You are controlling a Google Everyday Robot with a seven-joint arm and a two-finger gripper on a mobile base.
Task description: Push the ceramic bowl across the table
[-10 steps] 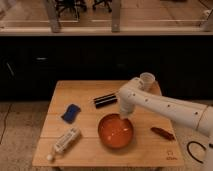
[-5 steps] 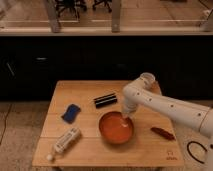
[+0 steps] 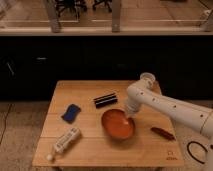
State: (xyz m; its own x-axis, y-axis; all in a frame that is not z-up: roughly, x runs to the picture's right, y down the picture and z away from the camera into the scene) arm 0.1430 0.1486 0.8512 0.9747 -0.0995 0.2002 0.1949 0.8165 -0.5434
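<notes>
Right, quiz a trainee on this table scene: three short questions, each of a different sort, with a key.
1. True or false: the pincer is at the rim of the ceramic bowl.
2. What lies on its side near the front-left corner of the table? A) a white bottle B) a mug C) a banana
3. Fill in: the flat pad, left of the bowl in the view, is ____ in colour.
Key: 1 true; 2 A; 3 blue.

Glossy ceramic bowl (image 3: 118,126) on matt, planked wooden table (image 3: 95,151).
</notes>
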